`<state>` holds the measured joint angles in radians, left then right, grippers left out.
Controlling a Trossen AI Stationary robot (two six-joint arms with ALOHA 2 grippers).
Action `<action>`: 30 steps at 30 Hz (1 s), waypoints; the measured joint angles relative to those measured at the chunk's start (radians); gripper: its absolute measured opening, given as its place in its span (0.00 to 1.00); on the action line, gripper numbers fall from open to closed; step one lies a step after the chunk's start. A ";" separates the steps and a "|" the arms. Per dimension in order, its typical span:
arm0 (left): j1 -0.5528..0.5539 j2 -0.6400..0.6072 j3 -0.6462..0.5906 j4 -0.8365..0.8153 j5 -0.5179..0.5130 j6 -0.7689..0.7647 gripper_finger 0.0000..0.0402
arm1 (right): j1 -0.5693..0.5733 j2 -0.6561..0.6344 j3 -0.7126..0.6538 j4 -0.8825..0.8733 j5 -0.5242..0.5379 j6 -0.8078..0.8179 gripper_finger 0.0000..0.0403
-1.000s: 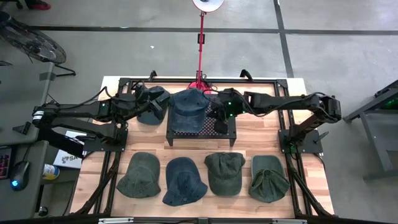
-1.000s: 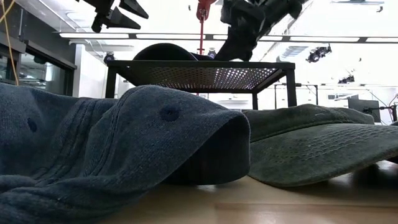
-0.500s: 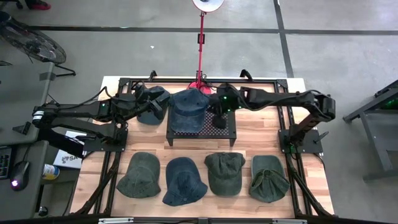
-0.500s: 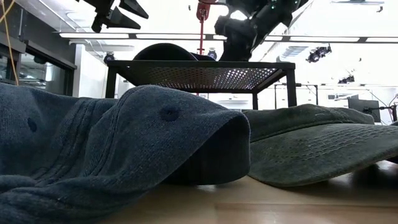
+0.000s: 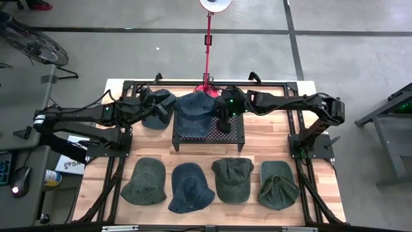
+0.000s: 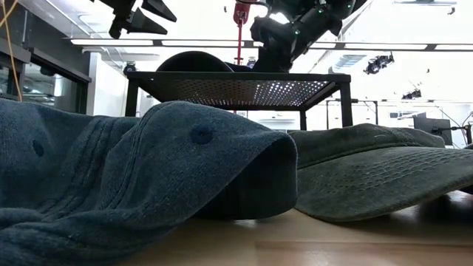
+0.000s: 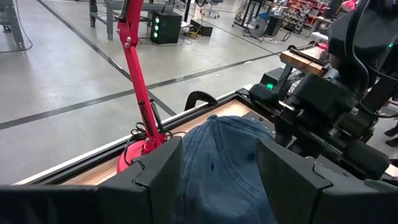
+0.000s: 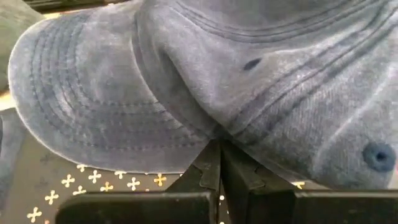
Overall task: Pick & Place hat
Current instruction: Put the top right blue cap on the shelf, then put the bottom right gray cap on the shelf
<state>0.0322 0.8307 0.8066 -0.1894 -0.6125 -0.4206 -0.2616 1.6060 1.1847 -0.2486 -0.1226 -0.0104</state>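
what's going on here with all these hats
The right robot arm is working at a blue cap that sits on a black perforated stand at the back of the table. The right gripper, fingers shut, is pressed against the cap's edge. The left gripper is open just beside the cap on its other side. Four more hats lie in a row along the front of the wooden table.

The right gripper [image 5: 221, 122] reaches across with fingers pressed together, while opposite it the left gripper [image 5: 168, 109] hovers, fingers parted.
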 joint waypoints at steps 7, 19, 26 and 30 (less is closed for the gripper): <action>0.000 0.000 0.000 0.004 0.001 0.000 0.50 | 0.001 -0.079 -0.001 -0.047 0.013 0.077 0.00; 0.000 0.000 0.000 0.009 0.001 -0.027 0.50 | 0.057 -0.320 -0.001 -0.401 0.132 0.177 0.00; 0.000 0.000 0.000 0.016 0.000 -0.038 0.50 | 0.132 -0.425 -0.001 -0.620 0.134 0.294 0.00; 0.000 0.000 0.000 0.015 0.000 -0.040 0.50 | 0.177 -0.449 -0.001 -0.722 0.117 0.310 0.00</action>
<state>0.0324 0.8303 0.8066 -0.1741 -0.6128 -0.4604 -0.0842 1.1566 1.1839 -0.9704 -0.0058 0.2992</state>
